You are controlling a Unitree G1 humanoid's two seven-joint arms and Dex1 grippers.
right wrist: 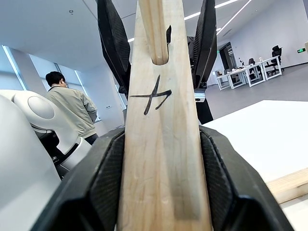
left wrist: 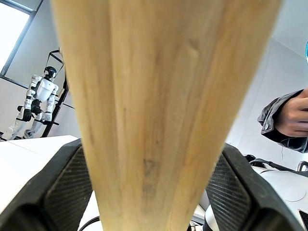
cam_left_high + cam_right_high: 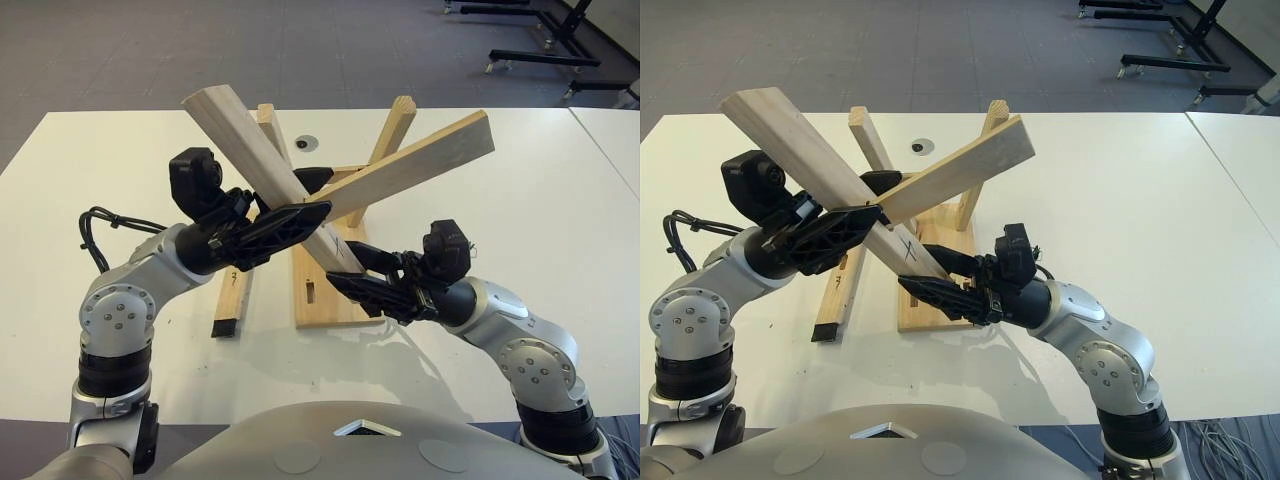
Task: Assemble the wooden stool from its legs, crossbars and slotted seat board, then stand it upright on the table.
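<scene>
So this is somewhere in the middle of the build, I'd say. The left gripper (image 3: 318,213) has its fingers clamped on a pale flat wooden plank (image 3: 430,155) that slants up to the robot's left. The right gripper (image 3: 345,265) is squeezed tight around the lower end of that same plank, which has a pen-drawn X on it (image 3: 240,130). A second pale plank, slanting up to the right, meets it in mid-air like a T just above the flat slotted seat board (image 3: 315,305), which lies on the white table (image 3: 520,220). In the right wrist view the marked plank has a notch near its top with the other piece sitting in it, so that joint looks at least started. I can't tell if it's fully seated.

Still to do, as far as I can judge: getting the joined pair onto the seat board and standing the thing upright.

- a dark-tipped wooden bar (image 3: 230,300) lies flat just left of the board
- two more sticks (image 3: 267,125) (image 3: 395,125) poke up behind the joint

No real containers here — the nearest thing is the small slot in the board (image 3: 312,290), which looks unfilled.
</scene>
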